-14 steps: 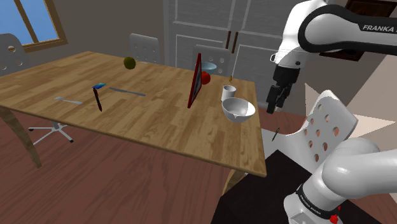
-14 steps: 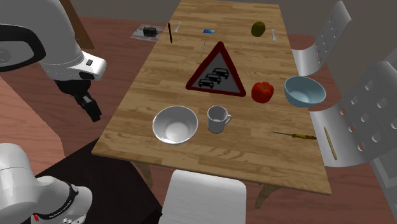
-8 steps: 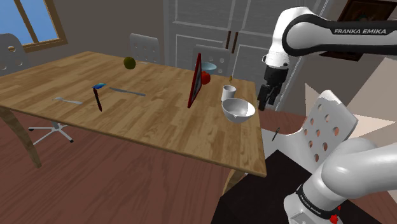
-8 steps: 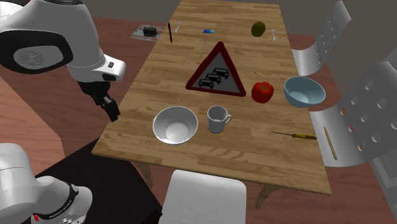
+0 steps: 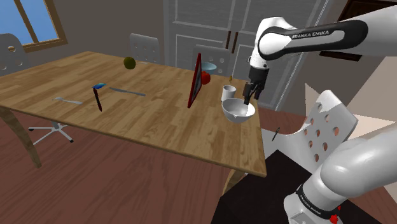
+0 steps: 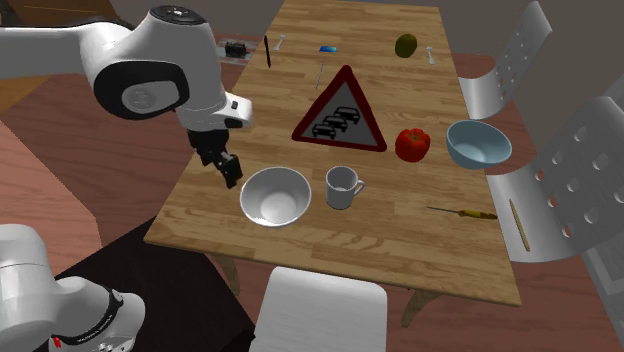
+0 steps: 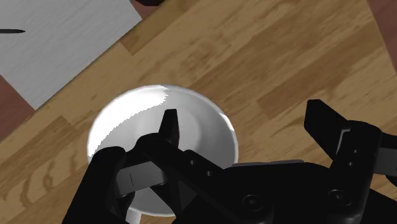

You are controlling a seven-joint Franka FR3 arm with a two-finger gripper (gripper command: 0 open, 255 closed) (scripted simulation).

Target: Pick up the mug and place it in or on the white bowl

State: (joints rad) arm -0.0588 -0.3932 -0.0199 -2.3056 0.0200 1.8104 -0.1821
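Wooden tabletop [image 6: 330, 250] carries every item and is the largest element noted. The white arm [image 6: 150, 75] reaches over its edge at the second exterior view's left. A triangular warning sign [image 6: 340, 112] stands upright toward the middle of the tabletop, apart from the work area. The white bowl [image 6: 275, 195] sits upright and empty near the tabletop's corner at the second exterior view's lower left. The mug [image 6: 342, 187], white, stands upright on the tabletop just beside the bowl, on the second exterior view's right of it, with its handle turned away from the bowl. The two appear close but not touching. The hand [image 6: 232, 170] hovers above the tabletop just beside the bowl's rim, on the side opposite the mug. Its fingers [image 7: 168, 130] stand well apart and hold nothing. In the wrist view one finger lies over the bowl and the other over bare wood. Assessment: no part of the task is complete, as the mug is ungrasped and the bowl is empty. Outstanding steps, in my judgement: carry the hand across the bowl to the mug, lower it around the mug, close, lift, bring the mug over the bowl and release.
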